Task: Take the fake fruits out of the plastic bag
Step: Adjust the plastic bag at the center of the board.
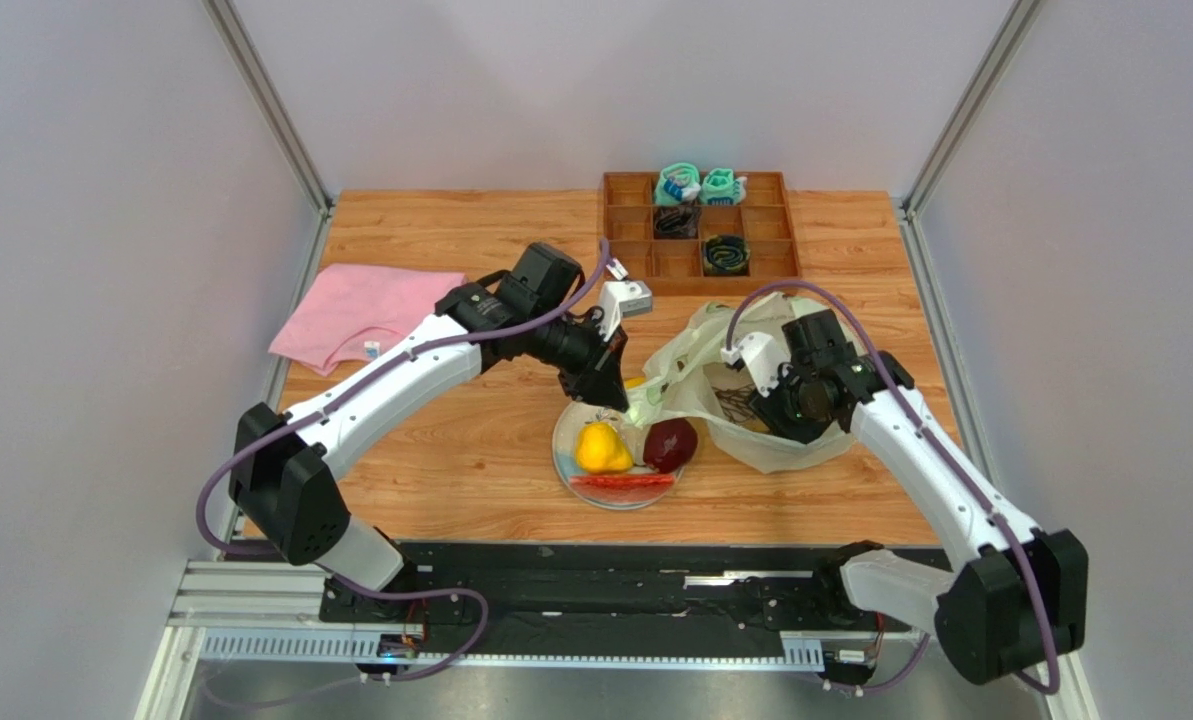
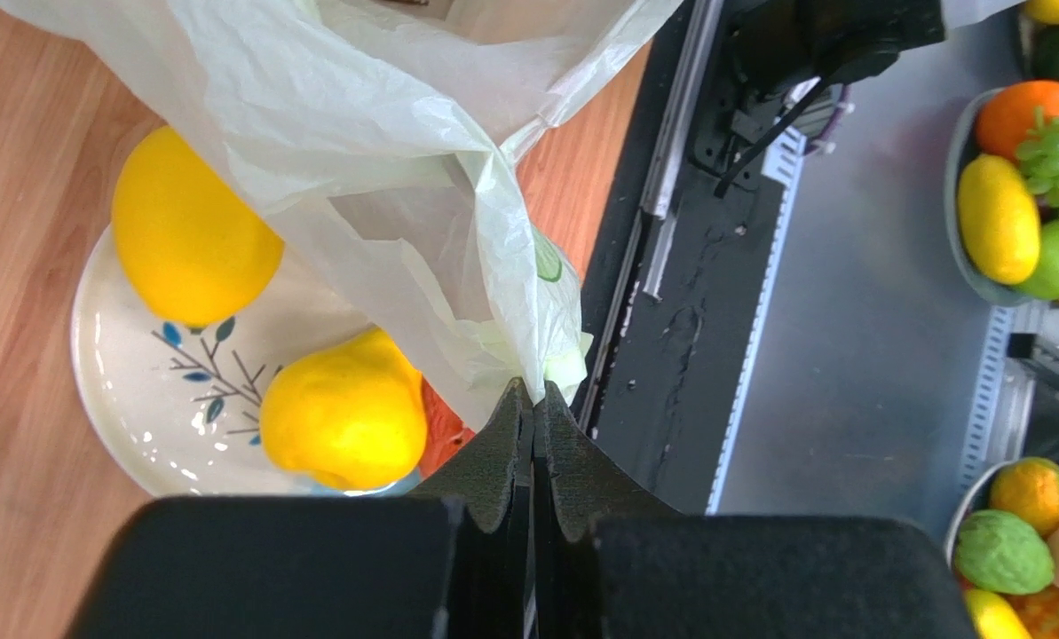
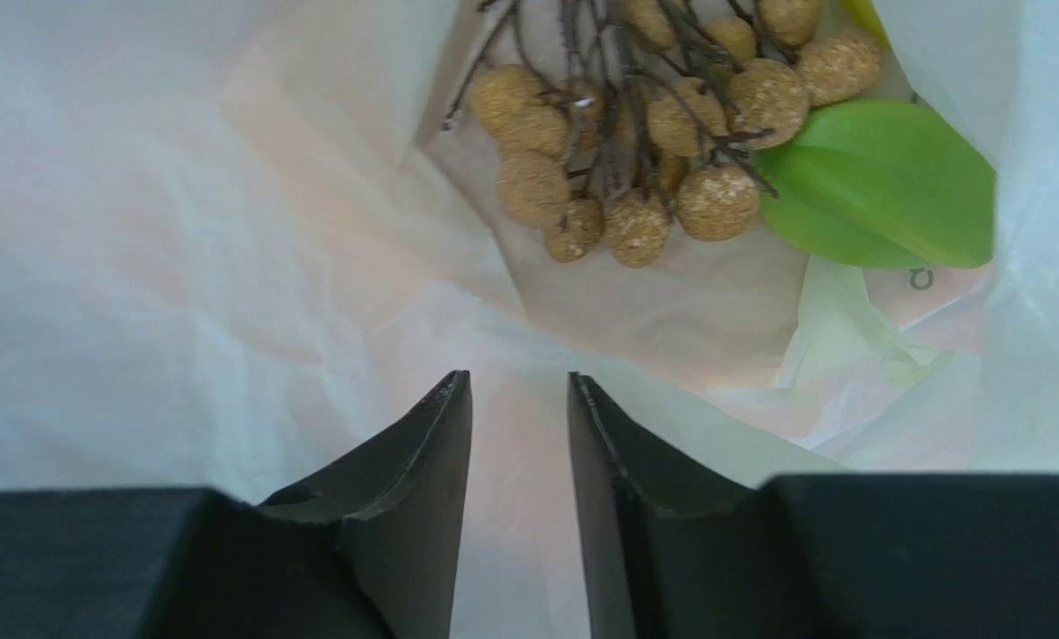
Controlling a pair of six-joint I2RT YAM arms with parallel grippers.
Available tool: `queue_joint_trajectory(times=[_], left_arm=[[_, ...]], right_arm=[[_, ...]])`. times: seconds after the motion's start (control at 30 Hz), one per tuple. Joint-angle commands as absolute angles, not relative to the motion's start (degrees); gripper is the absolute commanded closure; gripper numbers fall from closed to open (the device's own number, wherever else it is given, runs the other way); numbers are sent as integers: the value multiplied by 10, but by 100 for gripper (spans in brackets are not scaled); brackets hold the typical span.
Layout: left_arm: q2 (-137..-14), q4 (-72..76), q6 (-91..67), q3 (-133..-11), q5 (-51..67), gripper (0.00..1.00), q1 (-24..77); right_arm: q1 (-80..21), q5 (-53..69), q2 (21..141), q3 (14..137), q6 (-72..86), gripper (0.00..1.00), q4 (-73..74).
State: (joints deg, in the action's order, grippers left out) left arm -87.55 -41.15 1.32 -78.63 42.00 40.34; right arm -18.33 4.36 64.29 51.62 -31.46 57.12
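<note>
— Left gripper (image 2: pixel 535 416) is clamped tight on the plastic bag (image 2: pixel 401 160). Why?
— To hold its mouth up, just over the plate (image 2: pixel 134 386).
— And the right gripper (image 3: pixel 519 400)?
— Inside the bag, right of the plate, fingers apart and empty, likely going for the brown fruit bunch (image 3: pixel 641 160).

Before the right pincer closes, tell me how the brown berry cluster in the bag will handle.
The berry cluster, on thin twigs, will probably dangle, not roll. Its small balls look light. The crinkly bag beneath may get pinched.
</note>
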Motion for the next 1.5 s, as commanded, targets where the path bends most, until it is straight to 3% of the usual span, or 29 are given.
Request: queue_joint_trajectory(times=[0.0,0.17,0.3,0.37,0.5,0.63,0.7,0.77,0.83,0.93,0.97,1.1,1.2,1.33,1.47], left_arm=[[-845,-412,52,-785,381,100,407],[-843,-422,62,-802,350,100,410],[-847,-433,73,-849,337,100,403],[-875,-425,79,-924,356,100,391],[-967,-438,74,-1154,374,100,345],[-1092,-442,33,-1353,404,100,319],[-1127,-440,20,-1459,415,100,316],[-1140,-413,5,-1488,419,100,316],[-1118,-401,3,-1472,431,100,317],[-1070,-430,8,-1382,500,100,318],[-1054,-437,13,-1342,514,100,321],[-967,-457,50,-1066,518,100,350],[-934,-482,74,-960,512,100,388],[-931,-469,53,-900,521,100,428],[-940,-437,20,-927,523,100,431]], right_arm=[[-161,43,674,551,-289,58,505],[-155,-56,742,545,-297,55,449],[-82,-133,745,565,-306,53,444],[-25,-110,782,613,-315,52,446],[27,-110,928,855,-294,53,509],[77,-186,1054,1102,-301,55,562],[124,-144,1076,1169,-273,57,576],[140,-125,1071,1209,-268,58,599],[141,-91,1014,1176,-286,58,606],[141,-25,877,974,-321,58,571],[137,-10,842,857,-336,58,559],[113,43,702,582,-405,54,517],[85,14,647,451,-444,51,499],[86,4,606,419,-431,47,527],[85,91,570,482,-421,46,562]])
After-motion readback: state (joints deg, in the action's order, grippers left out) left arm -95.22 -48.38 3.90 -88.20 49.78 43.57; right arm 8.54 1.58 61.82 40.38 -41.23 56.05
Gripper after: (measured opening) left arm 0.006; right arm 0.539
